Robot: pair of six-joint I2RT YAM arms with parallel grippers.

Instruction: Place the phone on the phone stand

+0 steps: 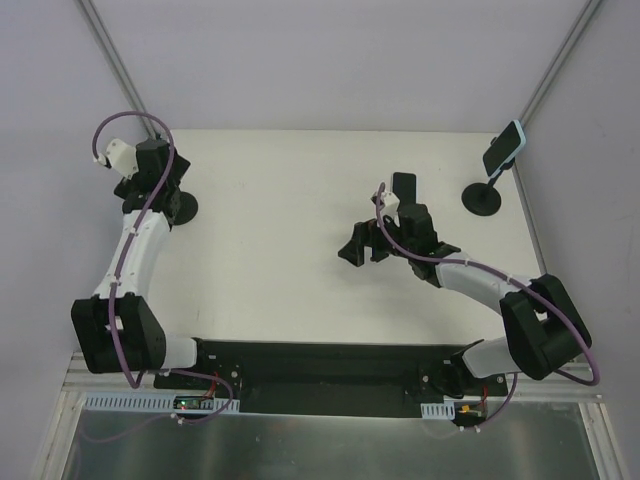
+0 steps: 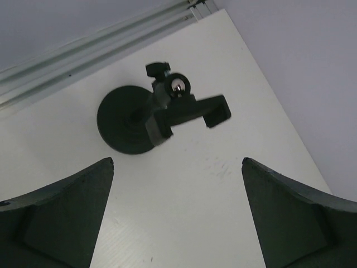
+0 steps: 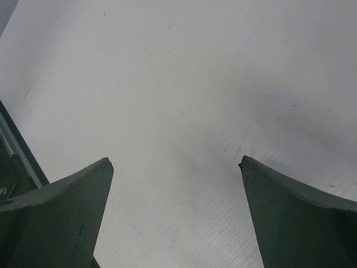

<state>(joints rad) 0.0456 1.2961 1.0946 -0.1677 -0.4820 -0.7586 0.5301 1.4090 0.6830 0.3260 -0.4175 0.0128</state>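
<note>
The phone (image 1: 505, 147), dark-screened in a light blue case, sits tilted in the clamp of a black phone stand (image 1: 482, 197) at the table's far right. A second black stand (image 2: 167, 109), with a round base and an empty clamp, shows in the left wrist view; its base (image 1: 185, 208) is at the far left in the top view. My left gripper (image 2: 177, 162) is open and empty just short of this stand, and in the top view it (image 1: 158, 195) is right beside the base. My right gripper (image 1: 362, 248) is open and empty over bare table (image 3: 175, 161), left of the phone.
The white table (image 1: 290, 200) has metal frame rails on its left and right sides. A black strip (image 1: 320, 365) at the near edge carries both arm bases. A purple cable loops over each arm.
</note>
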